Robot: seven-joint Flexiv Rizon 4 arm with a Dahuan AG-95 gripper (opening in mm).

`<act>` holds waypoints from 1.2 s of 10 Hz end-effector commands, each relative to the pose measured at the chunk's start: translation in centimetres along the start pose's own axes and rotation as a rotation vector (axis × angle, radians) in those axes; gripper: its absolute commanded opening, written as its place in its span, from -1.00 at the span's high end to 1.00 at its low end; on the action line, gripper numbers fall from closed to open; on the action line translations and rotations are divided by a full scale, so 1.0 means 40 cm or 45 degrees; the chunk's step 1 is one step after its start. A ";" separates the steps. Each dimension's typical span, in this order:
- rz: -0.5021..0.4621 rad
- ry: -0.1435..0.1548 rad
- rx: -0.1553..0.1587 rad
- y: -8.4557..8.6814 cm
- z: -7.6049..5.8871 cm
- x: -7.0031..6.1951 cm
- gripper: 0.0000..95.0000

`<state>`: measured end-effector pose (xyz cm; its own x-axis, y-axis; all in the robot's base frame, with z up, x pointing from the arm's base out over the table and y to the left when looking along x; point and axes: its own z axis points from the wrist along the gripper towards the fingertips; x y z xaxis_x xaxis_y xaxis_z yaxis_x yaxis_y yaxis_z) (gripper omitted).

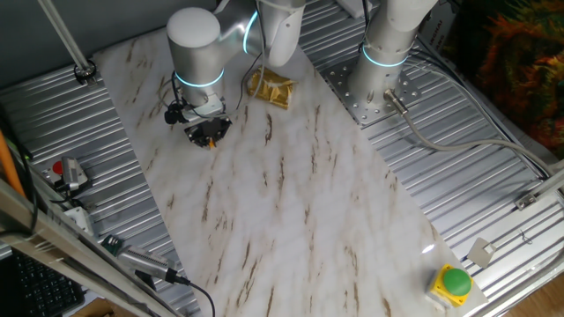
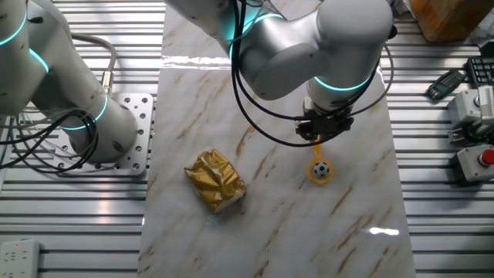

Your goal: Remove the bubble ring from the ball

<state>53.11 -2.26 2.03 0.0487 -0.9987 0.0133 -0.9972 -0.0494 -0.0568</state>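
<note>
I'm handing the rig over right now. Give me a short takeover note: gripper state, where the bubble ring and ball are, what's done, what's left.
Gripper: low over the marble table, at the bubble ring's handle; whether it is shut on the handle cannot be told.
Bubble ring: flat on the table, hoop around the ball, handle pointing up toward the gripper.
Ball: sits inside the hoop, on the table.
Gold foil packet: to one side, apart from both.
Done: gripper brought to the handle.
Left: secure the handle, lift the ring clear of the ball.
</note>
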 end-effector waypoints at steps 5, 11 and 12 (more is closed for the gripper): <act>0.013 0.000 -0.008 -0.006 -0.011 -0.002 1.00; 0.031 0.006 -0.015 -0.006 -0.030 -0.003 1.00; 0.032 0.007 -0.016 -0.006 -0.033 -0.003 1.00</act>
<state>53.27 -2.16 3.39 0.0220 -0.9996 0.0186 -0.9988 -0.0228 -0.0439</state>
